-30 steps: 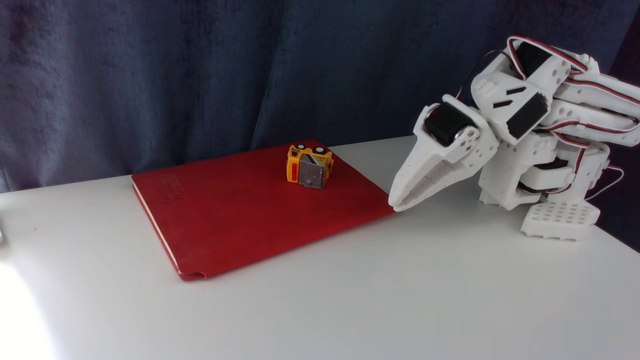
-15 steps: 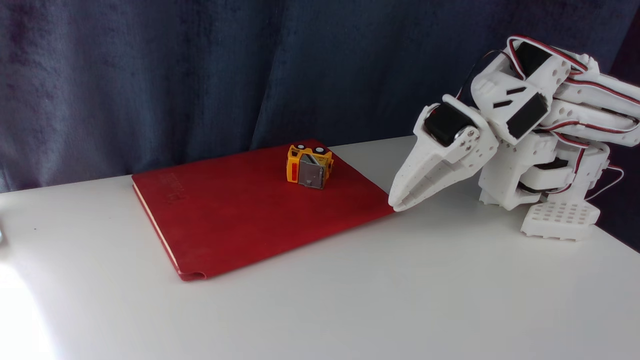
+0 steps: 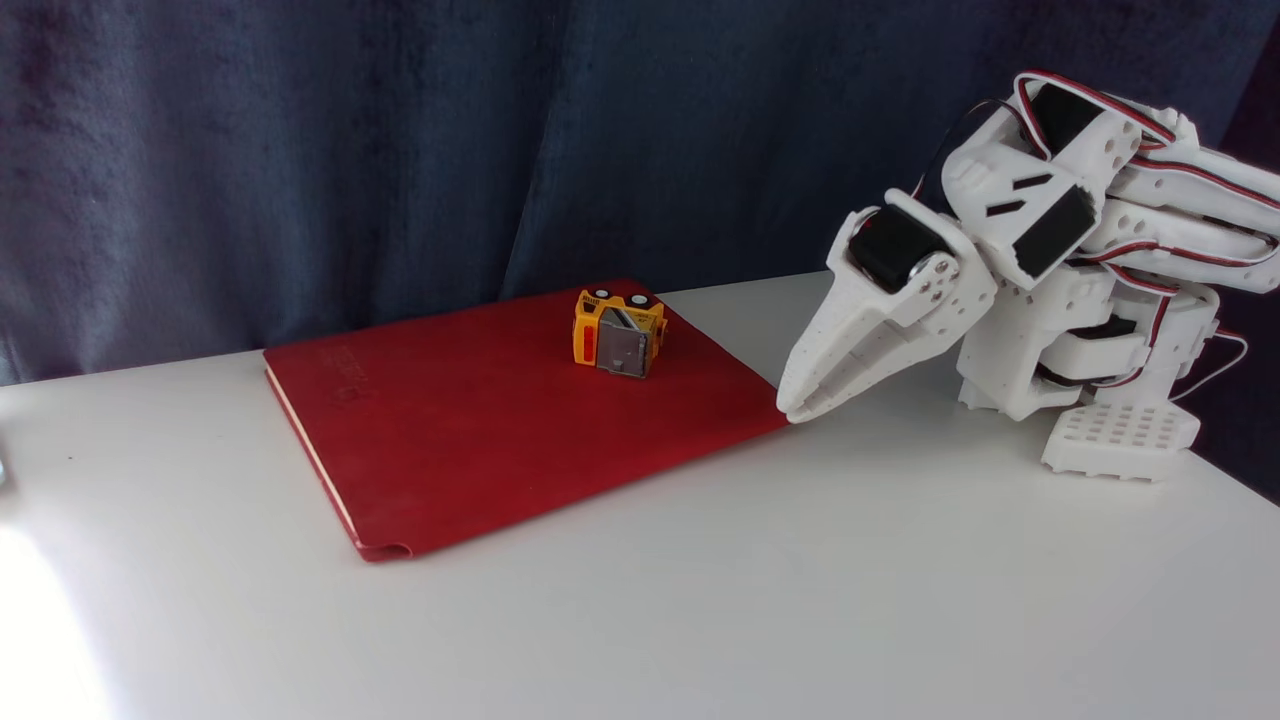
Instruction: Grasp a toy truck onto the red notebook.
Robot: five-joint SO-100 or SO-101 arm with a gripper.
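arm [image 3: 1150, 200] cut off at right edge | red notebook [image 3: 480, 420] lettering too faint to read

White arm, black servos, red-white cables

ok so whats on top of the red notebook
Only the toy truck, tipped over with wheels up, near the red notebook's far right corner. Its underside is hidden.
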